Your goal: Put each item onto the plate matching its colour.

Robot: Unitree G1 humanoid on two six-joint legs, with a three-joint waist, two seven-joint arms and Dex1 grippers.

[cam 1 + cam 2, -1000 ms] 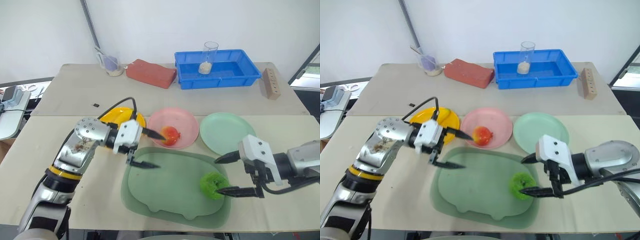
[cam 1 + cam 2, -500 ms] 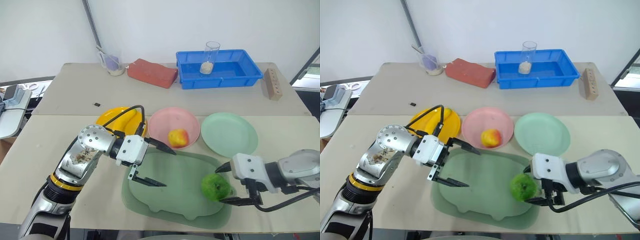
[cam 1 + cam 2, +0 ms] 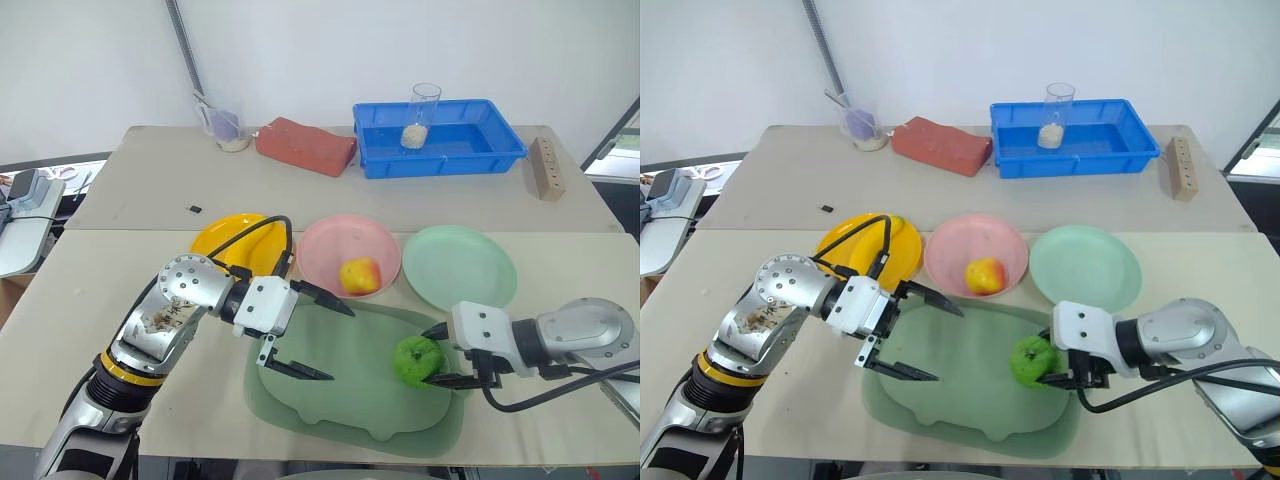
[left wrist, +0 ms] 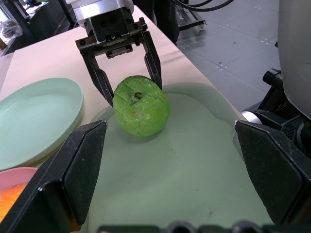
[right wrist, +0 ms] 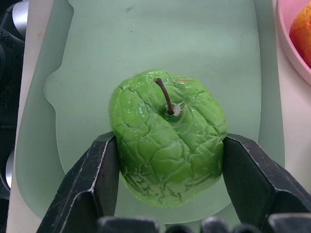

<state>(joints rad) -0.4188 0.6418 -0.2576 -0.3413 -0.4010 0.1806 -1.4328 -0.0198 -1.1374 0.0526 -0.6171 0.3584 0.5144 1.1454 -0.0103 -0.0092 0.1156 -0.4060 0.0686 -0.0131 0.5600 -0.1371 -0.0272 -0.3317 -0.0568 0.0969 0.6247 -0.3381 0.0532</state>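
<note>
left tool (image 3: 312, 336) spread wide; right tool (image 3: 438, 356) clamped

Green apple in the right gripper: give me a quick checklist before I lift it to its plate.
1. Right gripper shut on the wrinkled bright green toy apple, a finger on each side: ok.
2. Apple off the dull-green rounded tray: cannot tell.
3. Round mint green plastic plate bare, ready to receive: ok.
4. Left gripper open, holding nothing, apart from the apple: ok.
5. Red-and-yellow toy fruit lies on the pink plate, off the path: ok.
</note>
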